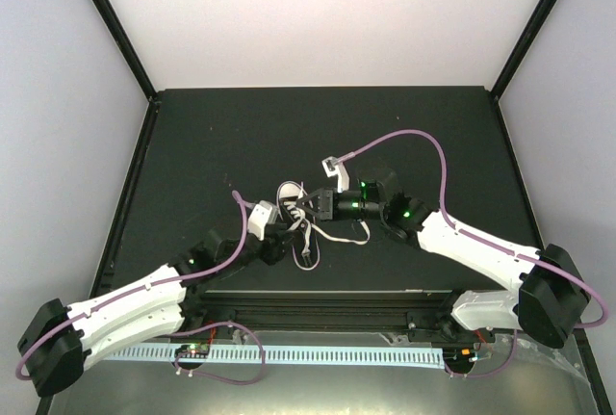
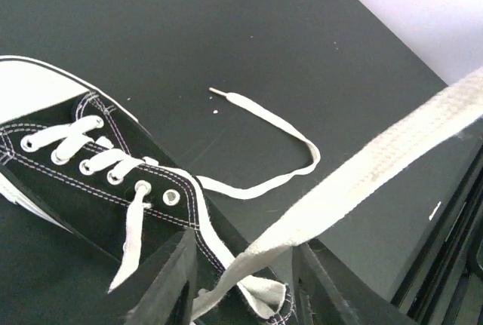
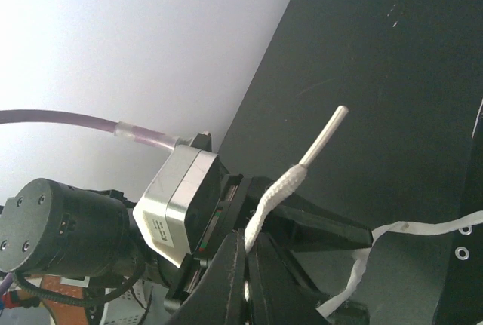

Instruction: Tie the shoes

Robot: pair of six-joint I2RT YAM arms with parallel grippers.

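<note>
Small black canvas sneaker with white toe cap [image 1: 292, 201] is found at table centre, between the two grippers. It is judged light and soft-sided, so it would be dragged easily if a lace is tugged. Flat white woven lace [image 2: 362, 182] is thin, limp and probably slippery. It is best taken near its stiff tip. A lace end is pinched by the right gripper [image 3: 246, 253], jaws closed on it, tip sticking out above. A taut strand, apparently the same lace, is passed between the fingers of the left gripper [image 2: 245, 268], jaws apart, nothing clamped. The loose other end of the lace [image 2: 275, 125] is seen slack on the black matte table [image 1: 241, 136], right of the sneaker.
</note>
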